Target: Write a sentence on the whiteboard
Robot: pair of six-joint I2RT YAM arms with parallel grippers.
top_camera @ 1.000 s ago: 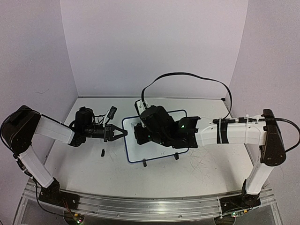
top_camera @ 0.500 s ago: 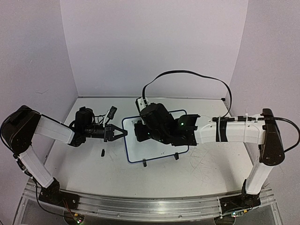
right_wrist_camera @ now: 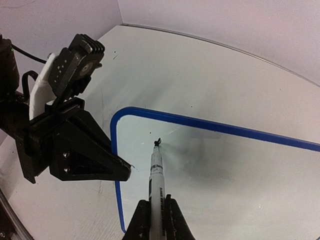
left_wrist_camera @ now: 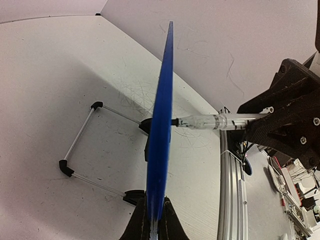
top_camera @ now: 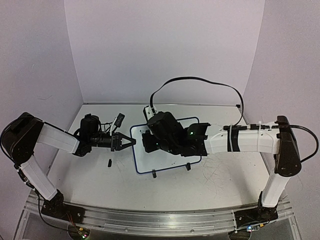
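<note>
The whiteboard (right_wrist_camera: 225, 165) is clamped at its rim by the closed left gripper (left_wrist_camera: 154, 220). A marker (right_wrist_camera: 156, 175) is gripped by the right gripper (right_wrist_camera: 156, 212), its tip pressed near the whiteboard's corner. Only a small black mark (right_wrist_camera: 158, 142) is seen there, so nearly the whole sentence is judged unwritten.

The whiteboard (right_wrist_camera: 225, 165) is white, blue-rimmed; the marker (right_wrist_camera: 156, 172) is white with black print and tip; the worktop (left_wrist_camera: 50, 65) is white, grey-scratched.
</note>
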